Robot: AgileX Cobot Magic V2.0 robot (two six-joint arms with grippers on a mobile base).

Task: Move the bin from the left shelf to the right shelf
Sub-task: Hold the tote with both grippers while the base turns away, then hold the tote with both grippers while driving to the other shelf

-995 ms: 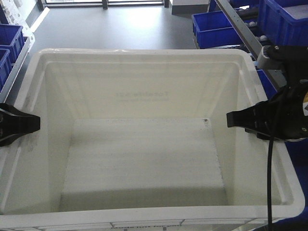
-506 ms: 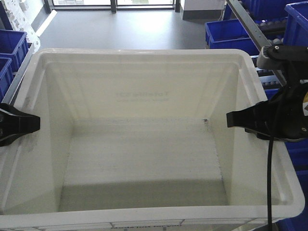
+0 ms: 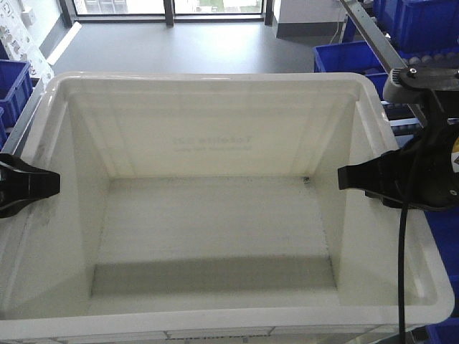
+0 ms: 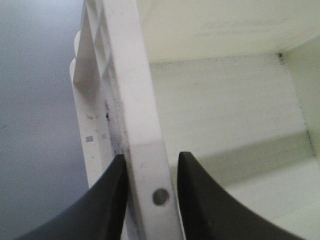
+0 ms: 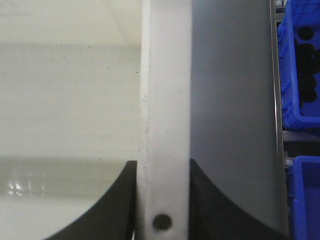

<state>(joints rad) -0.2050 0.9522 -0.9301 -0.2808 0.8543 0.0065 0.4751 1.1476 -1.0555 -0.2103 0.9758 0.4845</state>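
Note:
The bin [image 3: 215, 143], a large white tote with faint mirrored print on its far wall, fills the front view and is empty. My left gripper [image 3: 29, 185] is shut on its left rim. In the left wrist view the two black fingers of the left gripper [image 4: 150, 167] straddle the rim [image 4: 135, 100], by a small round hole. My right gripper [image 3: 358, 178] is shut on the right rim. The right wrist view has both pads of the right gripper [image 5: 162, 167] pressed against the rim [image 5: 165, 75].
Blue bins [image 3: 351, 57] stand on a railed shelf [image 3: 373, 36] at the right; another blue bin [image 3: 13, 86] is at the left. Grey floor [image 3: 193, 46] lies beyond the tote, up to windows. Blue bins with black parts [image 5: 302, 65] lie beside the right rim.
The background has slid down in the front view, showing more of the windows, and the blue bins have shifted outward. The shadow inside the tote moved farther back. Both grips are unchanged.

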